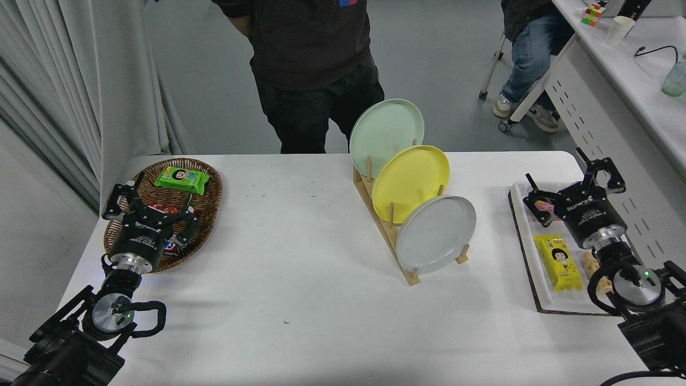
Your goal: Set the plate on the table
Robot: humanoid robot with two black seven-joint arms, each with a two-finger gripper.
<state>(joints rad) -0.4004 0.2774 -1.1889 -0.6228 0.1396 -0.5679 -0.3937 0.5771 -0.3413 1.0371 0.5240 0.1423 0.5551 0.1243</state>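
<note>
The round pale grey plate with a shallow raised rim (437,234) stands on edge in the nearest slot of a slanted wooden dowel rack (399,244), leaning back against the pegs, with its concave face turned toward the camera and a little to the right. A round plate has no long axis in its face. What matters is that the disc stands nearly upright, its thin dimension running along the rack's length. Behind it, in their own slots, stand a round yellow plate (410,176) and a round mint-green plate (386,130), overlapping like shingles. The grey one sits at the open front end, so it is probably the easiest to lift clear.

The large white rectangular surface (300,279) has bare room in front of and left of the rack, likely where the plate should lie flat.

The right black tool (574,184) hovers over a white snack tray (519,198) at the right edge, well apart from the plate, fingers spread wide and empty. It seems to be at the outset of its reach. To take the upper rim it will probably need to come across leftward. The left black tool (150,206) is parked at the lower left over a brown wicker basket (211,182), its fingers also spread and holding nothing. A person in dark clothes (308,53) stands at the far side.
</note>
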